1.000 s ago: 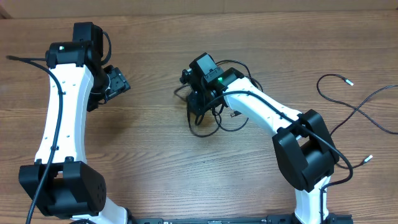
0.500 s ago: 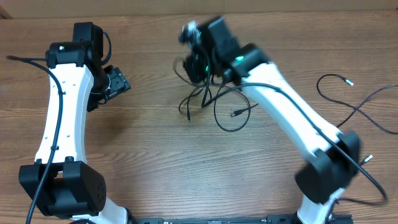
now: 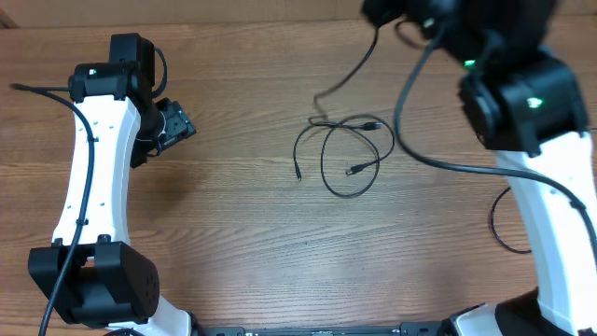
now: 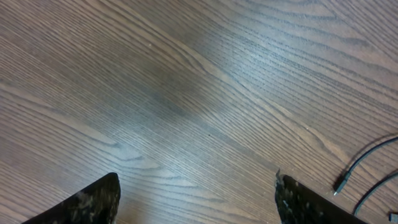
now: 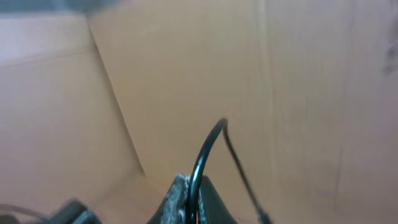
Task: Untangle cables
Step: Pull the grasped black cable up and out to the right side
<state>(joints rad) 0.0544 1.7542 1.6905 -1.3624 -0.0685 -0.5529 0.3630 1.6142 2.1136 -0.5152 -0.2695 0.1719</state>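
Thin black cables (image 3: 347, 157) lie in loose loops on the wooden table, with small plug ends at the left and in the middle. My right gripper (image 3: 381, 13) is raised high at the top edge. It is shut on one black cable (image 5: 200, 163), which hangs down from it (image 3: 347, 67) toward the loops. My left gripper (image 3: 177, 126) is open and empty over bare wood, well left of the cables. In the left wrist view, its fingers (image 4: 196, 202) are wide apart and cable ends (image 4: 364, 165) show at the right edge.
Another thin black cable (image 3: 497, 231) curves on the table beside the right arm's base. A thick black cord (image 3: 406, 131) runs from the right arm over the table. A cardboard wall (image 5: 186, 74) fills the right wrist view.
My right arm has risen and swung up and to the right with a cable, pulling it out of the tangle. The remaining cables have spread into loose loops. The left arm has not moved.
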